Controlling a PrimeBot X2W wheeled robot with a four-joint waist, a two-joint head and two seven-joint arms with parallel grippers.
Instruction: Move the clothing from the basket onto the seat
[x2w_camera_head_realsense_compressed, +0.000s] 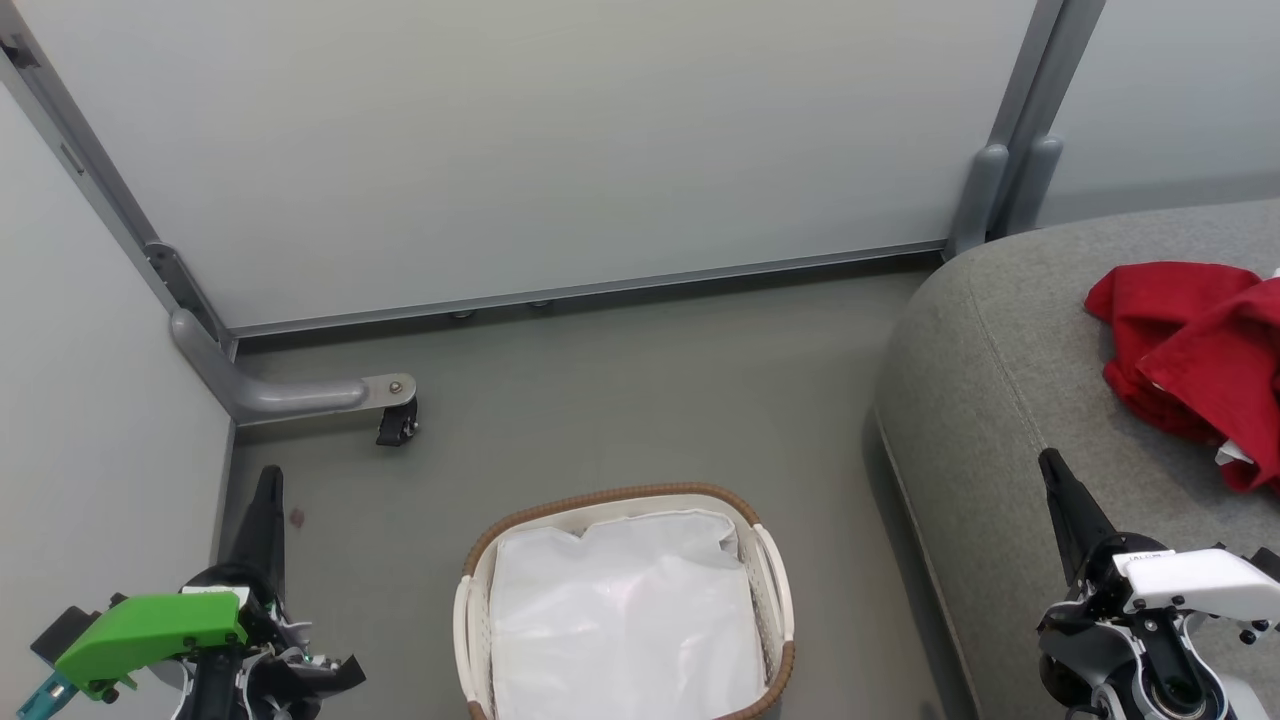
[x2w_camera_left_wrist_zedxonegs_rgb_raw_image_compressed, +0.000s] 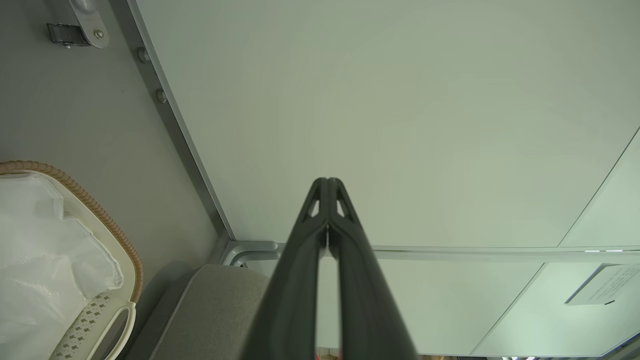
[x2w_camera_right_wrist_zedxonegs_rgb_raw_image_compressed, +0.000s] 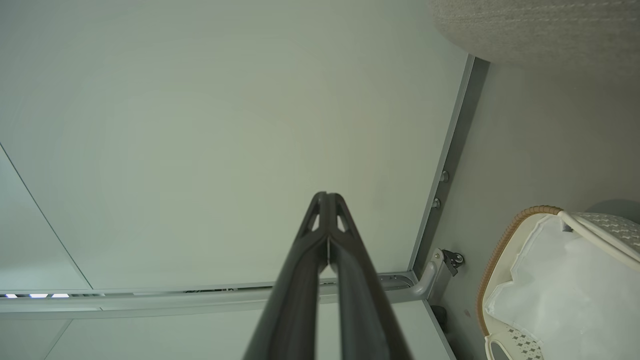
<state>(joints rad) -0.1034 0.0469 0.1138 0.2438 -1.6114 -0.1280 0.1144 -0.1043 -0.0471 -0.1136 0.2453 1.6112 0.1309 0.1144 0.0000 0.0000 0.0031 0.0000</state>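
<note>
Clothing (x2w_camera_head_realsense_compressed: 1190, 350) lies in a red heap on the seat (x2w_camera_head_realsense_compressed: 1000, 330) at three o'clock of the head view, while the basket (x2w_camera_head_realsense_compressed: 620, 495) at six o'clock holds a white liner (x2w_camera_head_realsense_compressed: 620, 620) with no red in sight, so the transfer looks finished and the step in hand appears to be a closing rest pose. The next move probably calls for no more than a check that nothing red hides under the liner. The left gripper (x2w_camera_head_realsense_compressed: 268, 480) at eight o'clock and the right gripper (x2w_camera_head_realsense_compressed: 1050, 462) at four o'clock are both clenched tight, fingers pressed together, grasping nothing and touching nothing.
</note>
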